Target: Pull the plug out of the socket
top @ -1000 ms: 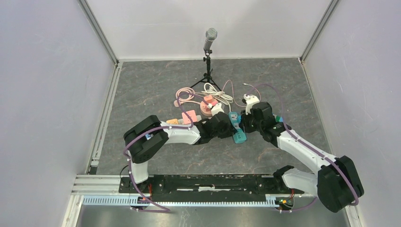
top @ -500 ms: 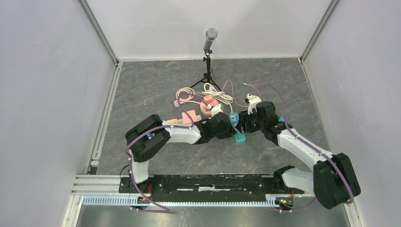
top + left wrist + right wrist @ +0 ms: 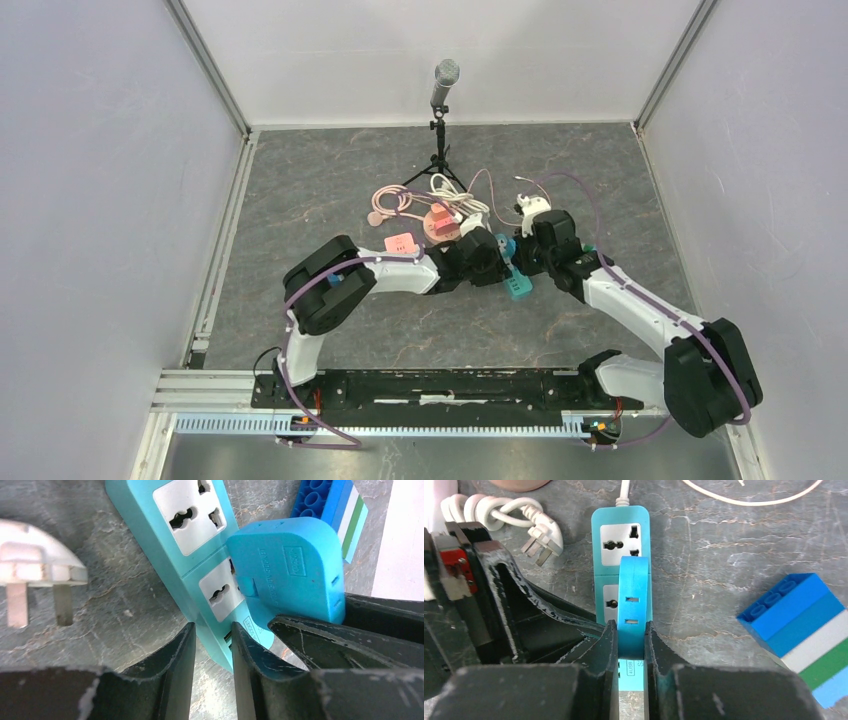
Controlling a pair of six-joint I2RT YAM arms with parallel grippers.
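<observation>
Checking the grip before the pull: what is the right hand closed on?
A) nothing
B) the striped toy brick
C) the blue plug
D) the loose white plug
C: in the right wrist view, the right hand pinches both sides of the blue plug seated in the teal power strip.

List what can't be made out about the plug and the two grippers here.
- Pins of the plug: right wrist view, the plug's own body covers them, so seated or free is unclear.
- Near end of the power strip: right wrist view, under the right gripper.
- Grip of the left gripper: left wrist view, whether its jaws pinch the strip's end cannot be told.
- Top view: both grippers crowd over the plug; too small.
</observation>
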